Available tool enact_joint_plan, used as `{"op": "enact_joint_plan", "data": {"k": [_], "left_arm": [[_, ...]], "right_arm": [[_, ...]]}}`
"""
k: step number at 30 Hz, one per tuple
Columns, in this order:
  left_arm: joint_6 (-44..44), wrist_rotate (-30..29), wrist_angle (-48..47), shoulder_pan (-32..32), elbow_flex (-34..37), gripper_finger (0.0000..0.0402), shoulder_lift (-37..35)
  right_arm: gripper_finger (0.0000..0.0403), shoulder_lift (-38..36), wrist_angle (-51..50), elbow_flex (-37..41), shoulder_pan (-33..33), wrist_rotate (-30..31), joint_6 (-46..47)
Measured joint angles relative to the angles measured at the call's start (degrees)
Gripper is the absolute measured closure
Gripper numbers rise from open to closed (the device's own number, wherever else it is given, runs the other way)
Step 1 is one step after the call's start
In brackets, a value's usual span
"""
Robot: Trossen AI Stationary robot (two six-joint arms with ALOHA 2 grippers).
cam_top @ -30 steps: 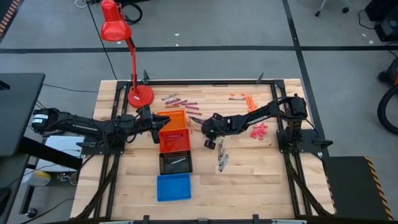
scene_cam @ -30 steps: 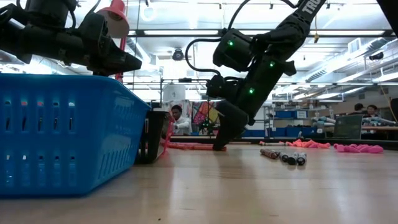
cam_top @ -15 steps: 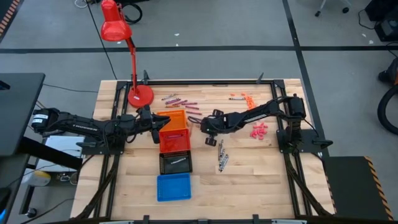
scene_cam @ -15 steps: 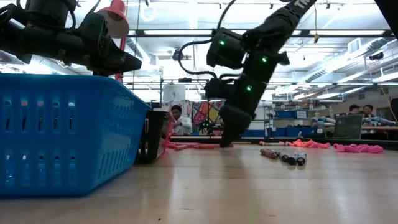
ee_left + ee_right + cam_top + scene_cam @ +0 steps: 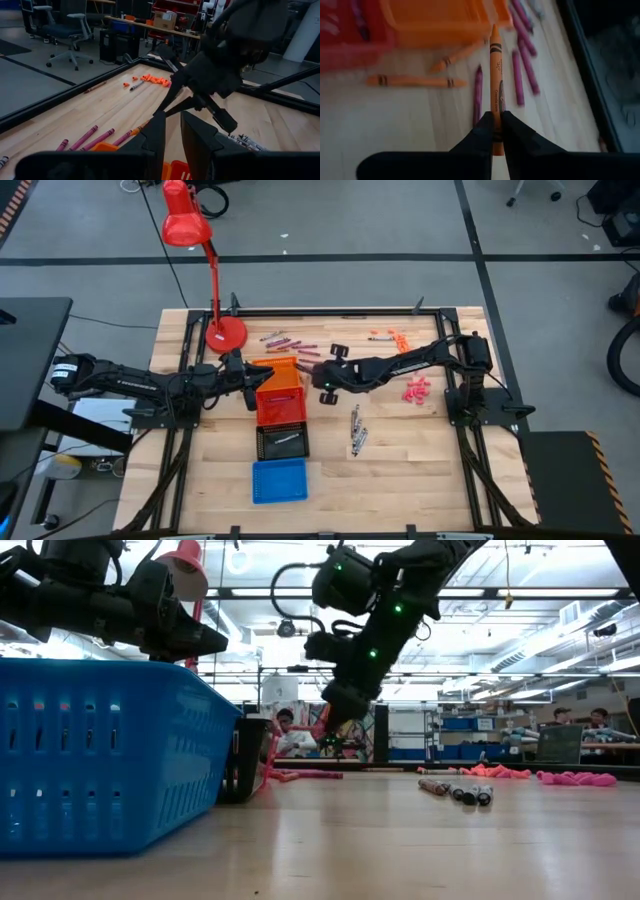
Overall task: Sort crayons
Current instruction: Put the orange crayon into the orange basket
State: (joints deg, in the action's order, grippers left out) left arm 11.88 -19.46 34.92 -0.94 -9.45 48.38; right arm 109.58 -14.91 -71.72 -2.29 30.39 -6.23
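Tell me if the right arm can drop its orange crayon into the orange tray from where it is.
Probably yes. The right gripper holds the orange crayon lifted off the table, just beside the orange tray. The tray's top is open, and the left gripper waits at its other side.

The right gripper [image 5: 322,391] has lifted off the table and travelled toward nine o'clock. A second ago it was pressed down on the boards among the maroon crayons [image 5: 305,350], beside the trays; now, in the low view, it [image 5: 335,735] hangs clear of the surface and higher against the room behind. It has come up pinching an orange crayon [image 5: 494,85], which sticks out straight ahead of its fingertips. In the high view the right arm [image 5: 400,365] has stretched out further, bringing the gripper close to the orange tray [image 5: 282,365].
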Motion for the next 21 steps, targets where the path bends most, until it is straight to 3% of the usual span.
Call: {"op": "enact_joint_plan", "data": {"k": [10,21], "left_arm": [[0.0,0.0,0.0,0.0,0.0,0.0331,0.0],[0.0,0.0,0.2,0.0,0.0,0.0331,0.0]], "right_arm": [[0.0369,0.0,13.2,-0.1,0.0,-11.3,-15.4],[0.0369,0.0,23.6,-0.1,-3.1,-26.5,-20.6]]}}
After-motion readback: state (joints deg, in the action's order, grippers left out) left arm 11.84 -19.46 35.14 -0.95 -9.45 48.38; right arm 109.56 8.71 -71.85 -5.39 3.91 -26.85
